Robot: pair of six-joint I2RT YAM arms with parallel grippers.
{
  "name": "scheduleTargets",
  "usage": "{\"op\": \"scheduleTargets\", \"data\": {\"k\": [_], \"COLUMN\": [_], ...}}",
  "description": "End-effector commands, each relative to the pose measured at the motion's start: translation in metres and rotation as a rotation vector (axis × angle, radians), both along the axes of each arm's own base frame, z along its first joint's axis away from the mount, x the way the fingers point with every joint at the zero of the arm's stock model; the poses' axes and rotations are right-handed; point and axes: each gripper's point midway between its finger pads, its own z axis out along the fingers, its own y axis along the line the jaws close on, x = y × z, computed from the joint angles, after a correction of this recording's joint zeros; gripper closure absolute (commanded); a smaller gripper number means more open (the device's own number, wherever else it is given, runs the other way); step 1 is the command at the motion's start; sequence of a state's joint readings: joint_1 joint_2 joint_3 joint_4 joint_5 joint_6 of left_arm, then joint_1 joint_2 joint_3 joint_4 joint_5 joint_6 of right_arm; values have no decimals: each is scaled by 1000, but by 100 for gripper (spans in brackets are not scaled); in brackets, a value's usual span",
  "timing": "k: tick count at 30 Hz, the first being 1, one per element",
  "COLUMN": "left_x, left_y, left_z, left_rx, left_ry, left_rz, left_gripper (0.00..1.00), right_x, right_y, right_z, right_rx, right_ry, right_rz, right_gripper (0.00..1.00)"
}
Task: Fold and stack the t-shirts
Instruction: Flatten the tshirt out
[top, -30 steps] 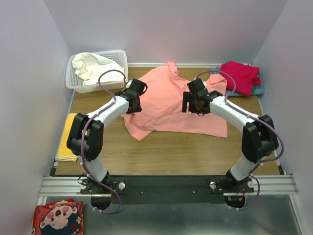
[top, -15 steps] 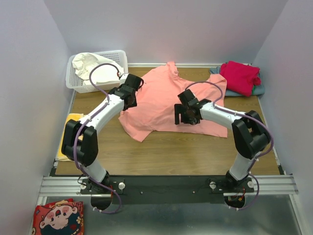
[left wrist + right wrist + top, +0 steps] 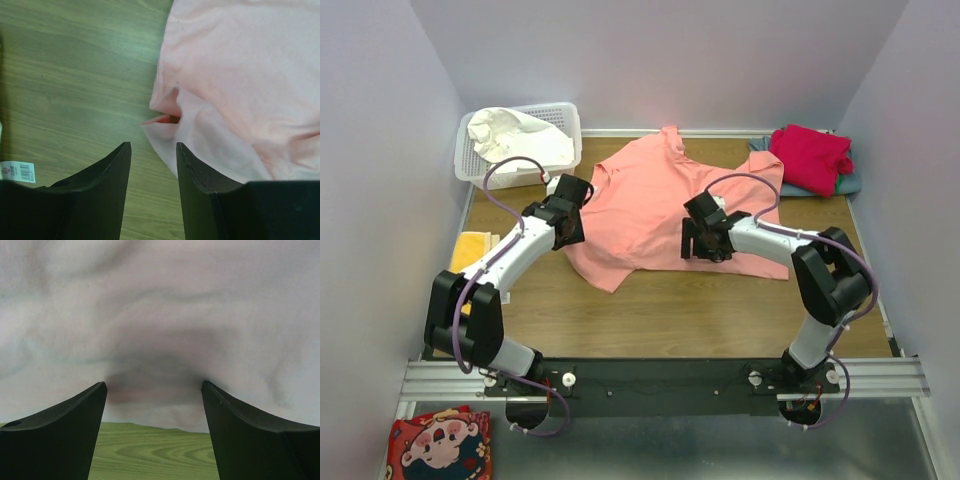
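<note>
While the salmon-pink t-shirt (image 3: 660, 200) lies spread for folding, nothing is gripped: left gripper (image 3: 152, 150) half-parted, right gripper (image 3: 154, 385) spread wide. Edges probably need to be pinched next.

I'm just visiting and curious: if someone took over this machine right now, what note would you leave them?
Left hand: open, empty, at the left edge of the pink shirt.
Right hand: open, empty, above its near hem.
Done, apparently: red shirt stacked on grey-blue shirt, far right.
To do: pink shirt lies spread, unfolded; white shirt crumpled in the basket.
</note>
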State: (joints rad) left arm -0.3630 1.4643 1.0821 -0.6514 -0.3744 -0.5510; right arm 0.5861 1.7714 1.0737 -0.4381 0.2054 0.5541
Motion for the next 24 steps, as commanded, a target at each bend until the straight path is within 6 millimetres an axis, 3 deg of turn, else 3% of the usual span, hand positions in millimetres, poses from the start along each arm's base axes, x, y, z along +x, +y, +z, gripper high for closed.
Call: {"op": "scheduleTargets", "data": {"k": [1,8,11,15,21,24], "left_x": [-10,-22,-31,-44,-73,-86], "left_y": [-14,-26,-29,-34,-65,-80], "left_z": [-4,-9,-13,-19,-19,-9], "left_rx": [-86,-149,-167,-203,-324,-371], "left_ry": [3,19,37,54,79,90], "left_rz": [-45,-125,-146,-186,-342,-390], "left_gripper": [50,50,50,50,50,50], "right_x": [-55,-45,-31,-12,14,20], "right_y": [-64,-134,-145,-141,-126,-122], "right_z": [-43,-35,-33,-31,-32,-31], "right_rx": [-218,-319,-333,-335,-291,-279], "right_ry": [193,200,192,170,161,156], "right_rz": [-134,-330,-355,-351,-340,-335], "right_gripper": [14,14,14,14,14,15]}}
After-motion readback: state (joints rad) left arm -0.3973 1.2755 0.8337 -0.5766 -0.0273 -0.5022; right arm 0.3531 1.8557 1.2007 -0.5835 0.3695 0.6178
